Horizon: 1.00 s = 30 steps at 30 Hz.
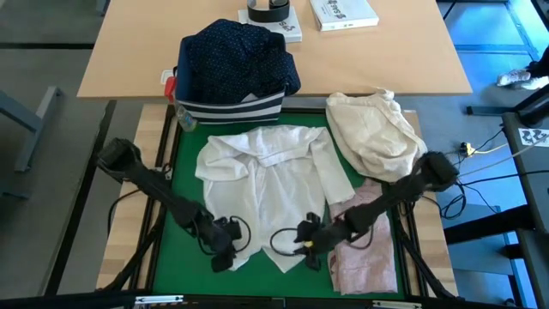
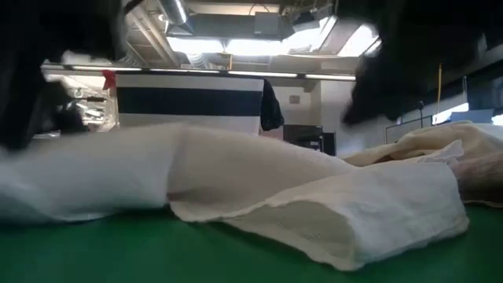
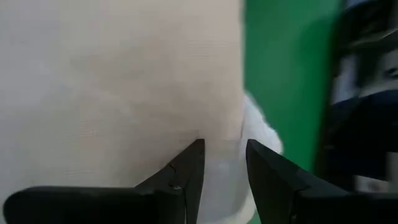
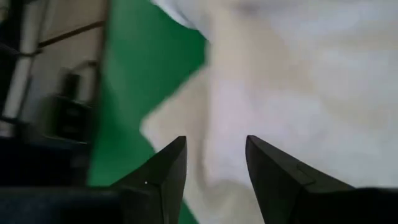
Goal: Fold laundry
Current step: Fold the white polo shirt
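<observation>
A white shirt [image 1: 266, 184] lies spread on the green mat [image 1: 184, 154], collar toward the far edge, its near part raised off the mat. My left gripper [image 1: 225, 257] hovers open over the shirt's near left hem [image 3: 112, 74]. Over the near right hem [image 4: 311, 74] my right gripper [image 1: 307, 245] stands open too. A pale pink top [image 1: 369, 257] lies on the mat at the near right, under the right arm. The navy white-dotted shirt [image 1: 236, 56] is heaped on top of the striped bin [image 1: 232, 107].
A cream-beige cloth bundle [image 1: 373, 129] lies at the mat's far right corner. The navy striped bin stands at the mat's far edge. Books [image 1: 343, 12] and a tape roll [image 1: 268, 10] lie on the wooden table beyond. Bare green mat shows left of the shirt.
</observation>
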{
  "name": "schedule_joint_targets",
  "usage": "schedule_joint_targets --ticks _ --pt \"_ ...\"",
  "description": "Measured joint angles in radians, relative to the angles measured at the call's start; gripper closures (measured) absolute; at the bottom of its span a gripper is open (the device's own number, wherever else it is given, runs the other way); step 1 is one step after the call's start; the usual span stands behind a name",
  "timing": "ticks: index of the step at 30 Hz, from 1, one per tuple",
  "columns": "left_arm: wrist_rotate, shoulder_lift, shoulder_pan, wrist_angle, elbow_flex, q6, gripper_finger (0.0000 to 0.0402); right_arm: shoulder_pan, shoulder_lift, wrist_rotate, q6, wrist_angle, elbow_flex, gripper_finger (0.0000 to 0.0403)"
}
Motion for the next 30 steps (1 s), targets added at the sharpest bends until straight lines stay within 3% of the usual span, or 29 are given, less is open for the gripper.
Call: schedule_joint_targets --ticks 3,6,10,12,16,21,24,27,30 --pt "0.037 0.048 -0.029 -0.048 0.000 -0.001 0.0289 0.023 0.086 -0.017 0.075 0.000 0.000 0.0238" --pt "0.134 0.049 -0.056 -0.114 0.004 -0.015 0.0289 0.055 0.122 -0.109 0.093 -0.017 0.005 0.0238" --pt "0.325 -0.005 -0.103 -0.229 -0.003 -0.069 0.0289 0.104 0.100 -0.234 0.115 -0.211 0.035 0.0238" --pt "0.361 -0.058 -0.129 -0.249 -0.001 -0.112 0.0289 0.125 0.072 -0.266 0.116 -0.340 0.063 0.0238" --pt "0.267 -0.158 -0.169 -0.230 0.000 -0.157 0.0289 0.140 0.036 -0.168 0.115 -0.459 0.142 0.0238" --pt "-0.039 -0.219 -0.209 -0.088 0.001 -0.125 0.0289 0.136 0.033 0.060 0.120 -0.333 0.204 0.0238" --pt "-0.142 -0.191 -0.235 -0.076 0.001 -0.118 0.0289 0.138 0.060 0.141 0.136 -0.220 0.205 0.0238" --pt "-0.143 -0.127 -0.257 -0.069 -0.012 -0.124 0.0289 0.139 0.109 0.114 0.175 -0.169 0.208 0.0238" --pt "-0.090 -0.058 -0.270 -0.056 -0.018 -0.135 0.0289 0.142 0.159 -0.018 0.202 -0.181 0.203 0.0238"
